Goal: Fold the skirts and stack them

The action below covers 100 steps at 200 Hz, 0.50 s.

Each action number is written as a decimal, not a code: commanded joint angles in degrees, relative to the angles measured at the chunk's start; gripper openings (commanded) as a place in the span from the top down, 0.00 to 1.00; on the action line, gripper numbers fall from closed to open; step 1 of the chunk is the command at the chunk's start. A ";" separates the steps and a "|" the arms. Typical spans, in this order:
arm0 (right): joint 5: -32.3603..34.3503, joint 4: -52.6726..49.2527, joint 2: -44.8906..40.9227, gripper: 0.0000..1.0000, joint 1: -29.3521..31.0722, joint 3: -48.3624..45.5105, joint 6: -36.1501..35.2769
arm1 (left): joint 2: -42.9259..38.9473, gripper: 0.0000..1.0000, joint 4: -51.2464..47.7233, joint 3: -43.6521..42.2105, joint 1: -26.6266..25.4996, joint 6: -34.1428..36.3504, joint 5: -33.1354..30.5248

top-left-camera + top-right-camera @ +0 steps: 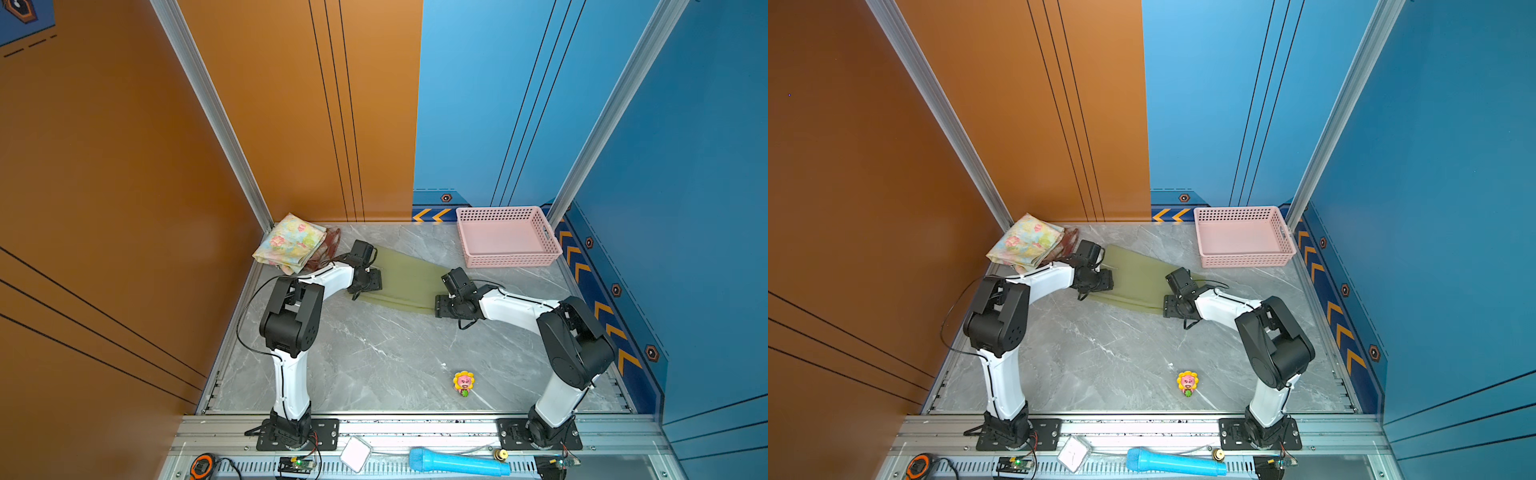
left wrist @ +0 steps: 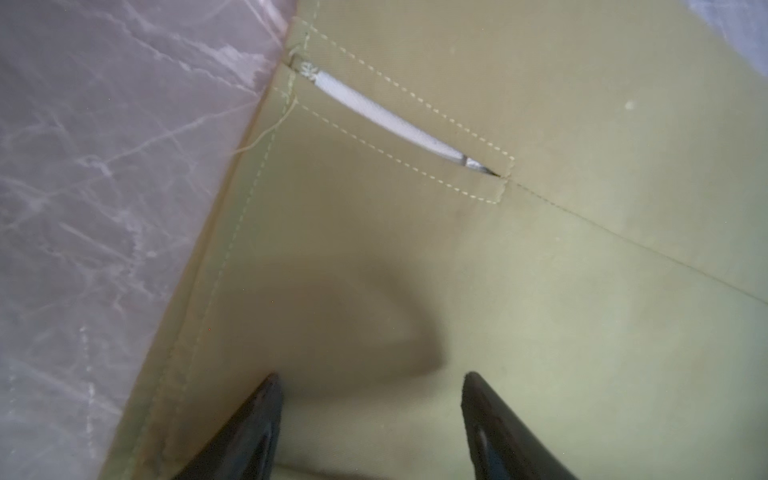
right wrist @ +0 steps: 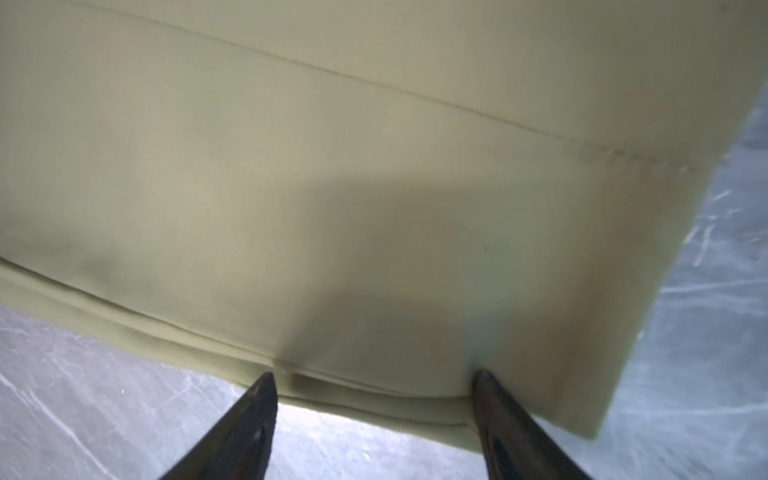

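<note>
Your plain olive green cloth skirt (image 1: pixel 409 280) lies flat and smooth on the grey marble table (image 1: pixel 374 357). It is doubled along one long edge, and a stitched pocket slit shows white lining. It sits just left of the pink perforated plastic basket (image 1: pixel 511 259), a little nearer the arm bases. Its long axis runs crosswise, with the pocket end pointing away from the basket. The left claw (image 2: pixel 370 376) is spread over the pocket end, gripping nothing. The right claw (image 3: pixel 374 374) is spread at the doubled edge, at the end nearer the basket, also gripping nothing.

I record: olive skirt (image 1: pixel 409 282) plain green; floral skirt (image 1: pixel 291 243) pastel yellow-blue, pink blooms; basket (image 1: pixel 511 261) pink; desk (image 1: pixel 374 353) grey, marble-veined.
</note>
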 commanded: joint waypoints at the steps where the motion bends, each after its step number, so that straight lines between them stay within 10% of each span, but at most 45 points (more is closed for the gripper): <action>1: 0.41 -1.39 1.86 0.25 -2.72 1.06 -2.89 | 1.36 0.31 -2.20 -3.30 -0.33 -1.06 1.66; 100: -0.43 -2.00 -0.95 0.25 -12.19 2.98 -4.88 | -5.40 0.32 0.12 -19.34 -11.44 -8.02 0.14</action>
